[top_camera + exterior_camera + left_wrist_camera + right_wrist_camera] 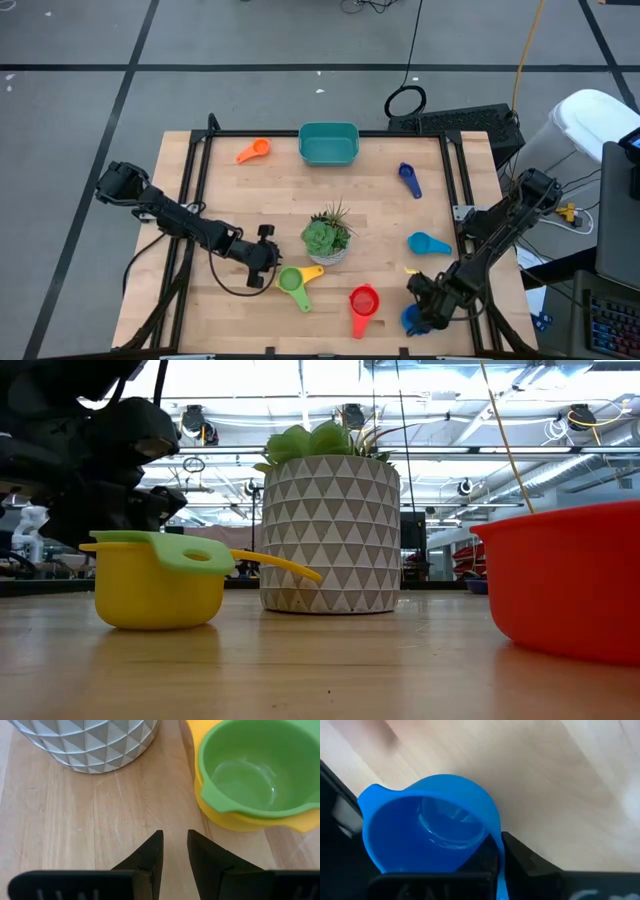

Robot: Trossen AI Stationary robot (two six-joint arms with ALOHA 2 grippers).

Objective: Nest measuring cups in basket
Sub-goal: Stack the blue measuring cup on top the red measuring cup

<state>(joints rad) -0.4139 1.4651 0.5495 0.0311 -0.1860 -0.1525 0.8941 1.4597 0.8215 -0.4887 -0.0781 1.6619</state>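
Blue measuring cup (427,827) sits pinched in the right gripper's (425,312) fingers at the surface's near edge. Beside it, left gripper (264,258) fingers hang spread by a green cup nested in yellow (294,280). Farthest, the teal basket (329,143) holds nothing; every cup remains outside.

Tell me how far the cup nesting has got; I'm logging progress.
Done: the green plastic cup sits inside the yellow cup, still on the wooden table. In hand: the right gripper is shut on the bright blue cup. Left: the teal plastic basket looks empty; orange, dark blue, light blue and red cups lie loose. The left gripper waits open.
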